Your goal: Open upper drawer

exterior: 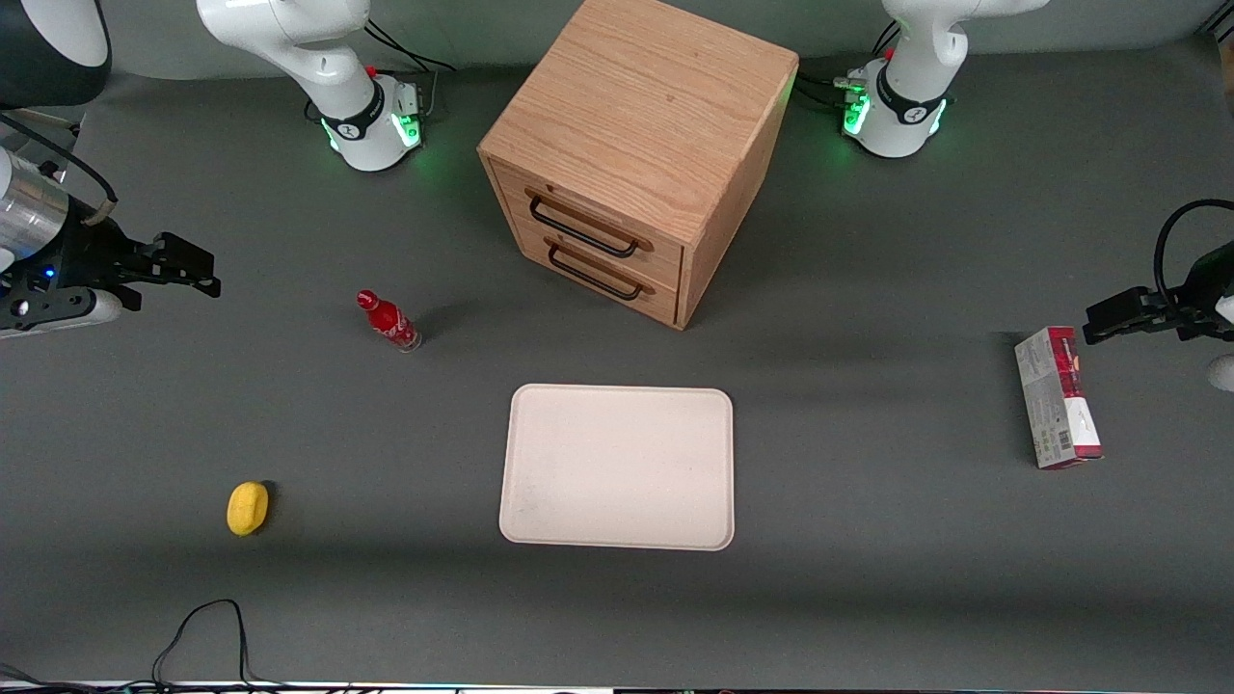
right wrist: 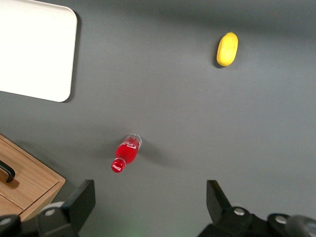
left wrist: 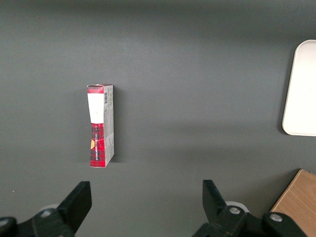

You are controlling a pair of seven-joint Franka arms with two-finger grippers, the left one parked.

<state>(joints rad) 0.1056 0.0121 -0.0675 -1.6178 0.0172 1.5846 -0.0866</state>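
Grey matting covers the whole table (exterior: 868,598), and the oak cube cabinet (exterior: 641,116) sits at about twelve o'clock from the cream rectangular tray (exterior: 617,467), turned so its drawer fronts face roughly seven o'clock, toward my working arm's end. That angle suits me: I judge a pull along that line should draw the box straight out.

Its upper drawer (exterior: 588,220), the topmost light-wood front with the long black wire handle (exterior: 584,229), is fully shut, flush with the cabinet face, directly above the matching lower drawer (exterior: 593,273). So the task has not started.

My right arm's black two-finger gripper (exterior: 188,268) hangs above the mat at the working arm's end, at about nine o'clock from the cabinet and well apart from it. Its fingers (right wrist: 81,202) are spread wide with nothing between them, which I read as ready to straddle the wire handle.

Between the gripper and the cabinet stands a small red soda bottle (exterior: 388,321), at about eight o'clock from the drawers; I would route above it. A yellow lemon-shaped object (exterior: 248,507) and a red-and-grey carton (exterior: 1058,397) lie well clear of the path.
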